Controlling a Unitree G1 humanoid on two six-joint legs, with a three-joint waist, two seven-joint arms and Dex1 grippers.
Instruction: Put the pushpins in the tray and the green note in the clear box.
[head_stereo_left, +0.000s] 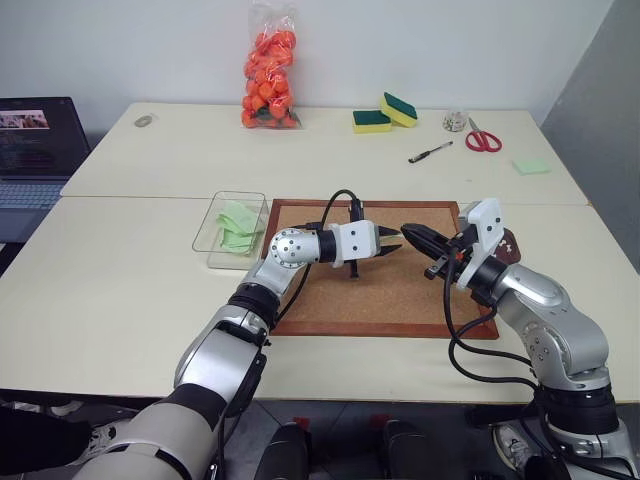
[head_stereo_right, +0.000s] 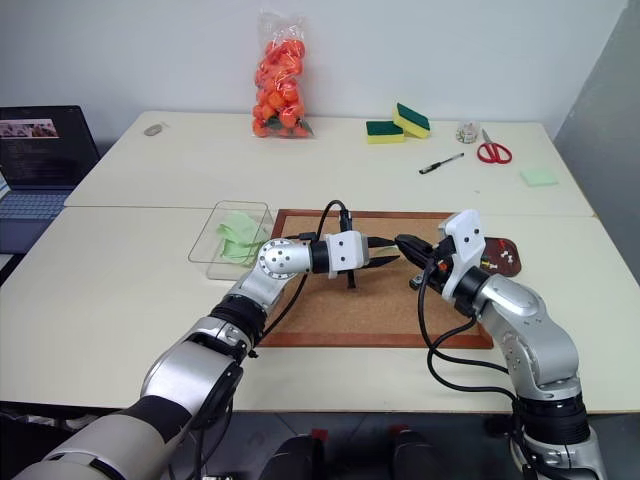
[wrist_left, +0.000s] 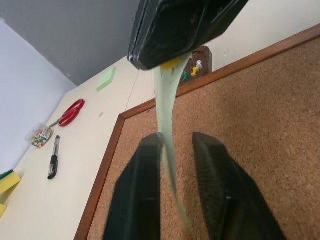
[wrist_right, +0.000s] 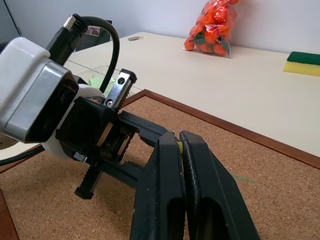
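Above the corkboard (head_stereo_left: 380, 290) my right gripper (head_stereo_left: 410, 235) is shut on the top of the green note (wrist_left: 165, 105), which hangs edge-on below it. A bit of yellow shows at the pinch. My left gripper (wrist_left: 177, 142) faces it, and the note runs down between its fingers (wrist_left: 145, 170), against one of them, with a narrow gap to the other. The dark brown tray (head_stereo_right: 500, 255) lies at the board's right edge with several pushpins (wrist_left: 192, 72) in it. The clear box (head_stereo_left: 232, 230) stands left of the board and holds pale green slips.
At the back of the table are a bag of orange balls (head_stereo_left: 270, 70), two sponges (head_stereo_left: 385, 112), a pen (head_stereo_left: 430, 152), red scissors (head_stereo_left: 483, 138), a small jar (head_stereo_left: 456, 121) and a green pad (head_stereo_left: 532, 166). A laptop (head_stereo_left: 35, 150) sits far left.
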